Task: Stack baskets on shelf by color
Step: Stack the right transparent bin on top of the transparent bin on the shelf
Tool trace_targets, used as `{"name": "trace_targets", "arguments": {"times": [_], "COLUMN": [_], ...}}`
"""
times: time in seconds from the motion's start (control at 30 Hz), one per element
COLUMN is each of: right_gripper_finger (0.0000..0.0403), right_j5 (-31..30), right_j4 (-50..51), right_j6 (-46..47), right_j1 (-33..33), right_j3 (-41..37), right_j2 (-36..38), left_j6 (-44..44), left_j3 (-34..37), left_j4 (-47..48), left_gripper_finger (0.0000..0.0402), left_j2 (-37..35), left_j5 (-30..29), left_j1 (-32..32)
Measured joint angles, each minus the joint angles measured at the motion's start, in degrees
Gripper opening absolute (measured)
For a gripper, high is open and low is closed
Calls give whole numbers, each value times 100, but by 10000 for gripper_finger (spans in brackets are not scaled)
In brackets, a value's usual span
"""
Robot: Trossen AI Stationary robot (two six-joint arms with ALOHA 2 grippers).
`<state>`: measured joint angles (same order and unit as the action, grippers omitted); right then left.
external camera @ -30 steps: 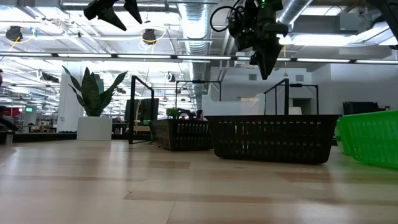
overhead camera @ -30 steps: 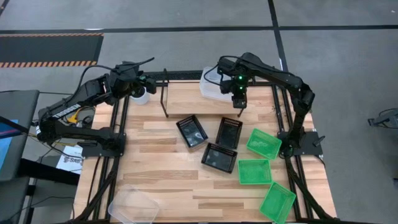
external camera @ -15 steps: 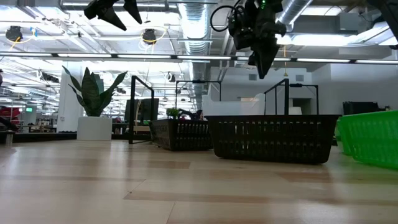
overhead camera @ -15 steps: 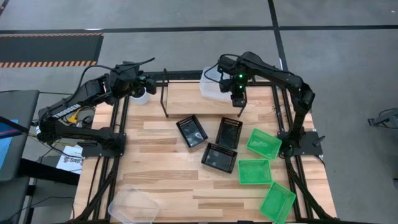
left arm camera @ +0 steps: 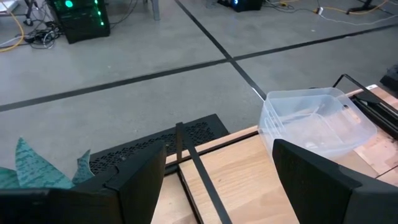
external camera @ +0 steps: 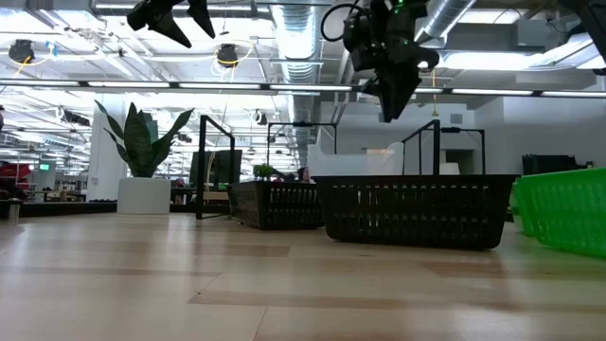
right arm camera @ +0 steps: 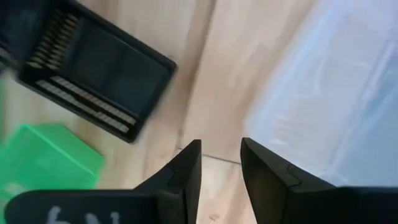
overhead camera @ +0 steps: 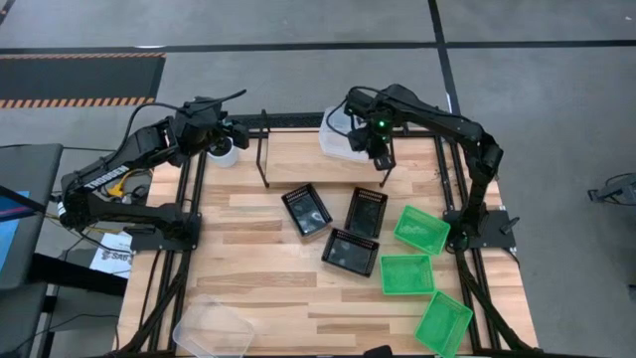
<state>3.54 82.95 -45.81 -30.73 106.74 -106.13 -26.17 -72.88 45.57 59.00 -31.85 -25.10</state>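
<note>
Overhead, right gripper (overhead camera: 384, 169) jaws narrowly parted, empty, beside a clear basket (overhead camera: 341, 139) on the shelf (overhead camera: 298, 159).

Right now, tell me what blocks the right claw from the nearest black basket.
Nothing visible does. The right claw hangs empty above the shelf, beside the clear basket. The nearest black basket lies on the table just in front of the shelf, with only bare wood in between.
</note>
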Motion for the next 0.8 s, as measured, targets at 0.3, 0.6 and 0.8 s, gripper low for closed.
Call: {"name": "trace_targets", "arguments": {"times": [0.3,0.6,0.8], "right_gripper_finger": [188,210,199], "right_j5": [-132,-287,-283], "right_j4": [-276,-583,-679], "right_j6": [-394,-312,-163], "right_j1": [-12,-101,-36], "right_j3": [-213,-763,-603], "right_j2": [-4,-12,-7], "left_j6": [7,7,2], "left_j3": [0,0,0], "left_j4": [1,-1,1], "left_gripper_finger": [283,283,283], "left_j2": [0,0,0], "left_j5": [-1,-40,-45], "left_j1": [0,0,0]}}
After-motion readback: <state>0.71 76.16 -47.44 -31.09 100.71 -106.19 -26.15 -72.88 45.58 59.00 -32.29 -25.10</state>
